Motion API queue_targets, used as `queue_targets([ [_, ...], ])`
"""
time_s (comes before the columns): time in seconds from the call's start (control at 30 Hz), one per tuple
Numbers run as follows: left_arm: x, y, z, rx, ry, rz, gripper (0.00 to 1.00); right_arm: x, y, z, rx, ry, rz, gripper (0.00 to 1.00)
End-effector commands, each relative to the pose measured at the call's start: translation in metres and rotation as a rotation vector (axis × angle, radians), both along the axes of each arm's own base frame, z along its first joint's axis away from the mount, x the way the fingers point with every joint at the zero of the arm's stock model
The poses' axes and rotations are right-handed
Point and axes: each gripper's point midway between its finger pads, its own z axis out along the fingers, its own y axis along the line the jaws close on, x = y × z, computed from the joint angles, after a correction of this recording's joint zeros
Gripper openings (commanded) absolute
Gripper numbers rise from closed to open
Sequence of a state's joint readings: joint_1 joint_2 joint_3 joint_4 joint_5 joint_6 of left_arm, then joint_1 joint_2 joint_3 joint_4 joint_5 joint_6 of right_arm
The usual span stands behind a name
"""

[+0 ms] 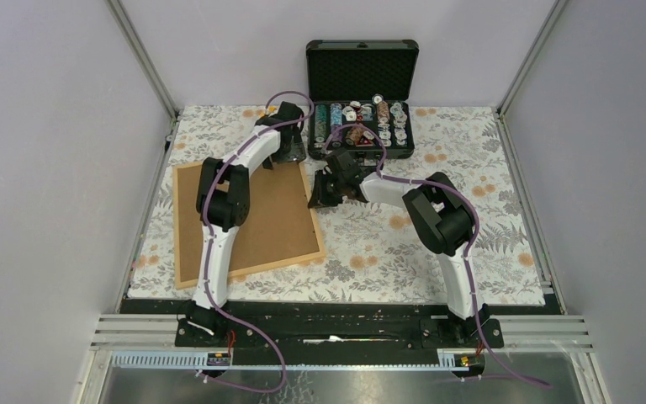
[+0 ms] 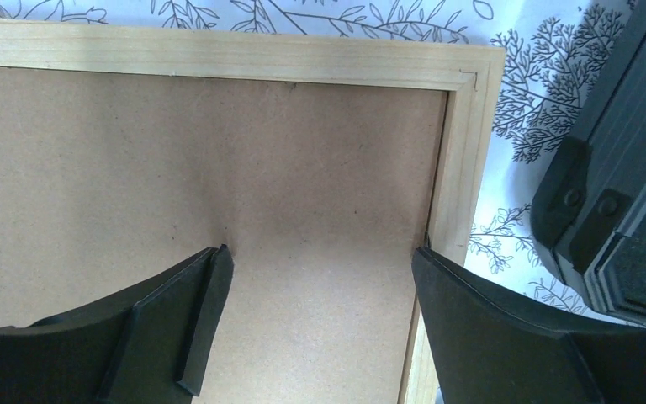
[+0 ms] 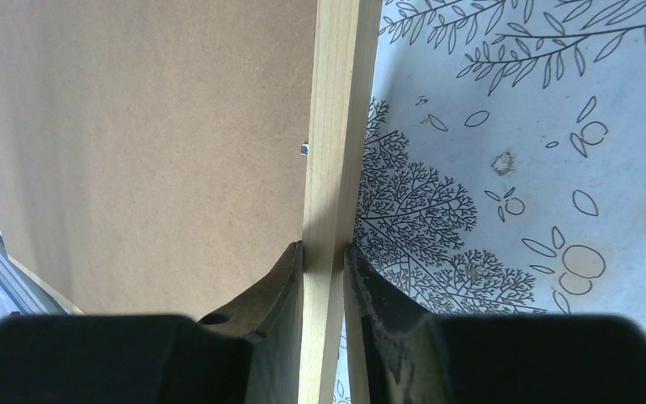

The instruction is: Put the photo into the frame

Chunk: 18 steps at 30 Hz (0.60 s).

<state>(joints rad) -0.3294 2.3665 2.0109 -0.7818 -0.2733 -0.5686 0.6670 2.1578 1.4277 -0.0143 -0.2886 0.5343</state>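
The frame (image 1: 252,269) of light wood lies flat on the left of the table, filled by a brown backing board (image 1: 269,219). The photo is hidden from every view. My left gripper (image 1: 284,153) hovers over the frame's far right corner. In the left wrist view it (image 2: 320,250) is open above the board (image 2: 219,168), its right finger beside the frame's rail (image 2: 463,168). My right gripper (image 1: 318,199) is at the frame's right side. In the right wrist view it (image 3: 325,248) is shut on the wooden rail (image 3: 336,126), one finger on each side.
An open black case (image 1: 362,93) with poker chips stands at the back centre, close to the frame's far corner; its edge (image 2: 614,194) shows in the left wrist view. A floral cloth (image 1: 437,244) covers the table. Grey walls enclose the cell.
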Motion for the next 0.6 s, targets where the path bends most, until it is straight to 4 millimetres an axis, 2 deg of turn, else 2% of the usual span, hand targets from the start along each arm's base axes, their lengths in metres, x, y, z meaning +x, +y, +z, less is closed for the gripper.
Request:
queue_targets([
  [0.0, -0.021, 0.001, -0.059, 0.006, 0.105, -0.012, 0.88, -0.027, -0.029, -0.048, -0.143, 0.11, 0.016, 0.01],
  [0.03, -0.019, -0.004, -0.049, -0.051, 0.078, -0.029, 0.87, -0.027, -0.029, -0.048, -0.144, 0.11, 0.016, 0.01],
  [0.1, -0.015, -0.003, -0.033, -0.091, 0.05, -0.029, 0.85, -0.027, -0.029, -0.048, -0.142, 0.109, 0.017, 0.01],
  [0.17, -0.011, 0.001, -0.019, -0.069, 0.033, -0.029, 0.84, -0.027, -0.029, -0.047, -0.142, 0.107, 0.017, 0.01],
  [0.4, -0.013, 0.009, -0.012, 0.023, 0.033, -0.039, 0.86, -0.027, -0.029, -0.048, -0.143, 0.111, 0.018, 0.01],
  [0.57, -0.006, -0.018, 0.002, -0.312, -0.019, -0.07, 0.87, -0.027, -0.028, -0.049, -0.141, 0.114, 0.019, 0.01],
])
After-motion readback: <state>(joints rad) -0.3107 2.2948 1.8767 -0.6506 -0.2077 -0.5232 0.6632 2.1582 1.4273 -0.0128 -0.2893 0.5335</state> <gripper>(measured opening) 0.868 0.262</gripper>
